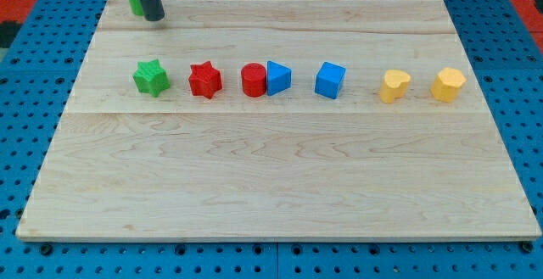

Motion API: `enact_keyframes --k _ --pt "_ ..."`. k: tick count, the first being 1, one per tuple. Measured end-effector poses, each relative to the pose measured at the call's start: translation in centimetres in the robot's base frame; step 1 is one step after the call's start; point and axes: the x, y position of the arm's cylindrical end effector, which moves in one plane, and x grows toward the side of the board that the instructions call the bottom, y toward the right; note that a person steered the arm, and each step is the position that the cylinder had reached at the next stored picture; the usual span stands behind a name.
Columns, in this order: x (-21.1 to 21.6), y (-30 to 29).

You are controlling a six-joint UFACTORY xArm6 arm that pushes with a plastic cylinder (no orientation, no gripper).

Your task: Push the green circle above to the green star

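The green circle [133, 0] sits at the board's top left corner, partly hidden behind my dark rod. My tip [153, 17] rests on the board just to the right of it and touches or nearly touches it. The green star [151, 78] lies below, in the left part of a row of blocks, about a block-and-a-half's length under my tip.
To the right of the green star the row runs: red star [204, 80], red circle [254, 80], blue triangle [278, 78], blue cube [330, 80], two yellow blocks [394, 86] [448, 84]. The wooden board [271, 177] lies on a blue pegboard.
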Motion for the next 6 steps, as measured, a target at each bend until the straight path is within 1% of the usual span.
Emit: enact_keyframes --k 1,2,3,4,5,6 --pt "1.5 -4.0" --pt "-1.5 -9.4" --pt "-6.4 -8.4" --pt "-6.4 -7.9" --pt "-4.9 1.5" --pt "-2.5 7.1"
